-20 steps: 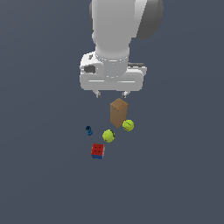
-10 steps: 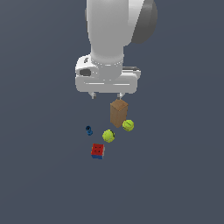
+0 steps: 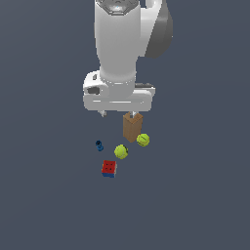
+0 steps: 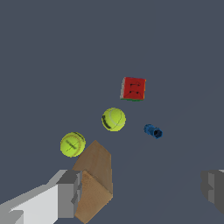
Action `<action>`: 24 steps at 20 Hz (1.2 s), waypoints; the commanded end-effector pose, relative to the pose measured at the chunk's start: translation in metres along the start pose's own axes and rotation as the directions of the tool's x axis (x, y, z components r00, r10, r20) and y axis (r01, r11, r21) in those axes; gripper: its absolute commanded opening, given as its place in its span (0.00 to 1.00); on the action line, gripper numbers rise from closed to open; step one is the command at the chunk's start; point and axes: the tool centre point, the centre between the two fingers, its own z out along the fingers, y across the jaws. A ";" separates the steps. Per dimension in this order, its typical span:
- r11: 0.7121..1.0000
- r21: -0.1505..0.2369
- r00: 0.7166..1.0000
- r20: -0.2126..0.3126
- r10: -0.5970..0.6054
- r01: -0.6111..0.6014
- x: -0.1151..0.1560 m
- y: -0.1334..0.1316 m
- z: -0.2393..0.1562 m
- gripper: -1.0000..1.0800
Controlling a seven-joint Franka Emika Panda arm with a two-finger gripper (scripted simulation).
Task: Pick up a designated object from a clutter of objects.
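The red-topped studded block with a blue lower layer (image 3: 109, 168) lies on the dark floor, nearest the front of the cluster; it also shows in the wrist view (image 4: 133, 89). My gripper (image 3: 118, 114) hangs open and empty well above the clutter, over the tall brown box (image 3: 132, 126). In the wrist view its fingers (image 4: 70, 192) stand wide apart, and the gripper (image 4: 142, 190) holds nothing. One yellow-green tennis ball lies between the box and the block, another beside the box. A tiny dark-blue peg (image 3: 99, 145) lies to the exterior view's left.
The brown box (image 4: 94, 181) stands right next to one finger in the wrist view. The balls (image 4: 113, 119) (image 4: 72, 144) and the peg (image 4: 153, 131) lie around the block. The dark floor (image 3: 195, 195) spreads all round.
The hand has shifted a little toward the exterior view's left and then come down slightly. The jaws stay open. None of the objects has moved.
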 end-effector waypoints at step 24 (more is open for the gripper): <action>0.994 0.042 0.994 -0.041 0.100 -0.099 0.100 0.035 0.177 0.96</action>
